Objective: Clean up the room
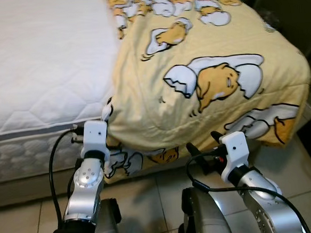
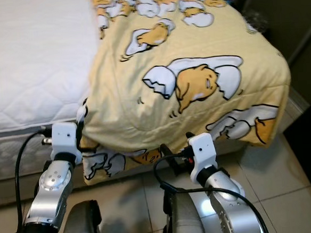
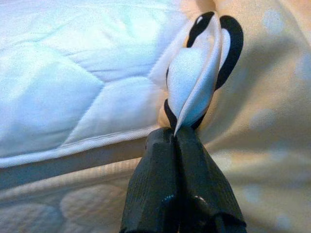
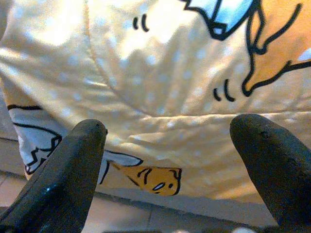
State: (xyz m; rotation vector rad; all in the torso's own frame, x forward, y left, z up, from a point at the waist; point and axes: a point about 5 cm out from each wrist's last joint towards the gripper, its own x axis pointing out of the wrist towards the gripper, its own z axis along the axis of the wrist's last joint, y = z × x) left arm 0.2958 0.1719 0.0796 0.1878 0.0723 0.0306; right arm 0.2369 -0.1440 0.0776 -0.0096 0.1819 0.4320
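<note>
- The yellow blanket (image 1: 206, 75) with egg cartoons is lying bunched on the right side of the picture, covering the bed's corner and hanging down toward the floor tiles (image 1: 24, 227) at the bottom.
- The left gripper (image 3: 177, 145) is pinching a fold of the blanket's edge, its fingers pressed together on the cloth, low in the middle-left by the white mattress (image 1: 39, 60).
- The right gripper (image 4: 170, 141) is waiting with fingers wide apart, facing the hanging blanket at the lower middle.
- To do this well, I think the right one should grab the edge too, then both should pull evenly so the blanket spreads flat.
- Counting: one blanket, one mattress, two grippers.
</note>
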